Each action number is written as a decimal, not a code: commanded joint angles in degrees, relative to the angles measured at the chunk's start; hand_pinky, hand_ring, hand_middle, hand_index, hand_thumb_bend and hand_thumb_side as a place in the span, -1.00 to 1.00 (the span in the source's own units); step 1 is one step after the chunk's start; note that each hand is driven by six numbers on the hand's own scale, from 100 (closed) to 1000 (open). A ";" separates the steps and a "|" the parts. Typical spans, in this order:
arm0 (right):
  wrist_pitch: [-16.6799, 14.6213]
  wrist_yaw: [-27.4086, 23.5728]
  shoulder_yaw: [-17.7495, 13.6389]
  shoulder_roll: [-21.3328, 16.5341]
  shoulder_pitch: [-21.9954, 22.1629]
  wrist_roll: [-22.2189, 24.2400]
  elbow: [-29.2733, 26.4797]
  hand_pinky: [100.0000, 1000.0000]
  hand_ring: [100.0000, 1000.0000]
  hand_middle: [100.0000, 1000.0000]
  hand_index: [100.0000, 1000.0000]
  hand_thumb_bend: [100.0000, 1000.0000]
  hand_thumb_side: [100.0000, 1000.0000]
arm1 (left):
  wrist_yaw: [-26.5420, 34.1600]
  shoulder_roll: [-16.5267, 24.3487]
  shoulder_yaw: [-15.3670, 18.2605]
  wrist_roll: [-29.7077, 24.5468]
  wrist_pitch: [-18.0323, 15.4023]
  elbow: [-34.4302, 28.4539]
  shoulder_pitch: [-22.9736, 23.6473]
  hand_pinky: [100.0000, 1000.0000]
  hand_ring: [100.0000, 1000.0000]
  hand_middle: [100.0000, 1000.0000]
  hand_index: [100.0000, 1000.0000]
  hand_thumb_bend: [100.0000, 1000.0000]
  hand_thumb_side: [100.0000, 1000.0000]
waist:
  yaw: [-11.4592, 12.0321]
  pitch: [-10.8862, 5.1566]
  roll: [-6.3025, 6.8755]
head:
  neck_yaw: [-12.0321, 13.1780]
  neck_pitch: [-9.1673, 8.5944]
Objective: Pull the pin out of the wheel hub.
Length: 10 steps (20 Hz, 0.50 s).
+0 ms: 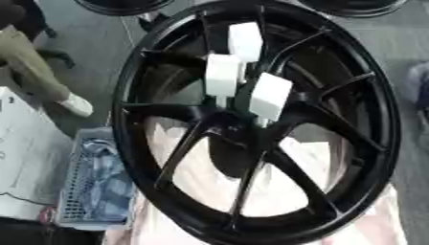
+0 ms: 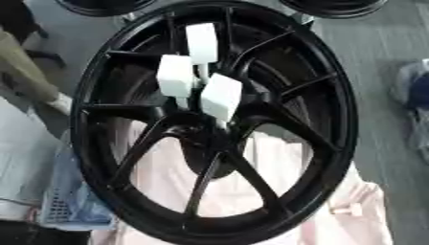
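A large black wheel [image 1: 255,124] fills the middle of both views. It is tilted, with the upper rim farther from the camera. Paired thin spokes run from the rim to the hub [image 1: 239,129] at the centre.

Three white block-shaped pieces sit at the hub area. The upper block [image 1: 244,40] lies toward the top rim. The left block [image 1: 223,75] lies below it and slightly left. The right block [image 1: 271,95] lies lowest, just right of the left block. Each block narrows to a short white stem at its lower end, directed toward the hub. Which of these pieces is the pin cannot be told, nor how each stem seats in the hub.

The lower part of the wheel lies over a pale pink cloth [image 1: 285,191], visible between the spokes and beyond the lower rim.

To the left of the wheel is a light perforated basket [image 1: 80,191] holding bluish-grey material. A white flat surface [image 1: 25,153] lies farther left. Grey floor [image 1: 92,43] surrounds the upper part of the wheel. Parts of two other dark wheels [image 1: 117,5] show at the top edge.

No robot hand appears in either view, so the state of each robot hand cannot be told.
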 commanded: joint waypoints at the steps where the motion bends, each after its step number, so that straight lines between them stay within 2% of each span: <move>1: 0.10 0.17 -0.54 -1.87 0.03 -0.01 -1.04 0.25 0.57 0.49 0.44 -1.00 -0.18 | -2.67 8.46 -1.92 -3.70 1.03 -0.99 -1.59 0.58 0.28 0.10 0.42 -1.00 0.28 | -0.15 -1.32 0.33 | 0.03 0.11; 5: 0.20 0.20 -0.39 -2.08 0.19 0.06 -1.04 0.25 0.57 0.49 0.44 -1.00 -0.18 | -4.91 16.92 -4.45 -9.56 3.10 -0.99 -3.95 0.57 0.29 0.12 0.44 -1.00 0.26 | -0.24 -1.47 0.87 | -0.05 0.43; 10: 0.29 0.19 -0.20 -2.48 0.32 0.24 -1.04 0.25 0.57 0.49 0.44 -1.00 -0.18 | -7.07 25.51 -7.71 -16.07 5.20 -0.99 -7.85 0.56 0.32 0.15 0.46 -1.00 0.12 | -0.44 -1.68 1.15 | -0.51 0.78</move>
